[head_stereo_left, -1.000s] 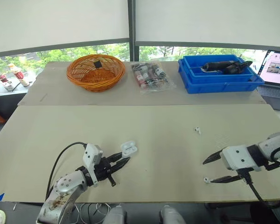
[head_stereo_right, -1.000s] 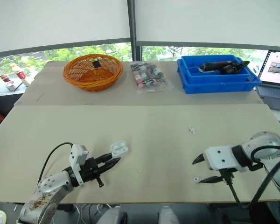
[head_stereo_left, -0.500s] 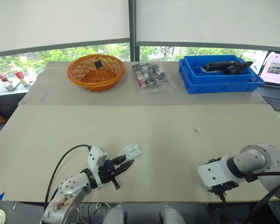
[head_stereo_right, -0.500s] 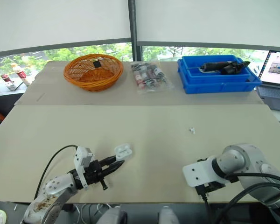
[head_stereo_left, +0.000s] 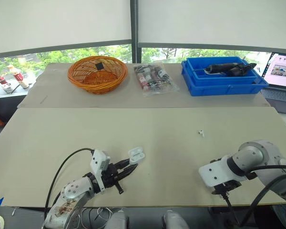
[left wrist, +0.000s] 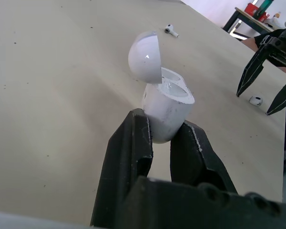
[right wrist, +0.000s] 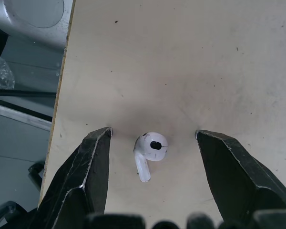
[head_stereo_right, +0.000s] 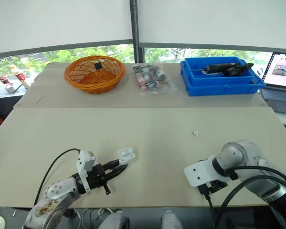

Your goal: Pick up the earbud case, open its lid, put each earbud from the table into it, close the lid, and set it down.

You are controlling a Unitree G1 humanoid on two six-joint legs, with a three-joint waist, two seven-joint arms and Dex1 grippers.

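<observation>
The white earbud case has its rounded lid flipped open and its lower end is clamped in the jaws of the left gripper, which reaches out low and nearly level by the front edge of the beige tabletop. Well off to the right of the case, the right gripper points down with its jaws wide apart either side of one earbud lying flat. The other earbud lies farther back, and way behind the case by the window are a wicker basket and a blue bin.

White earbud case, lid up — near earbud, far earbud well apart
</observation>
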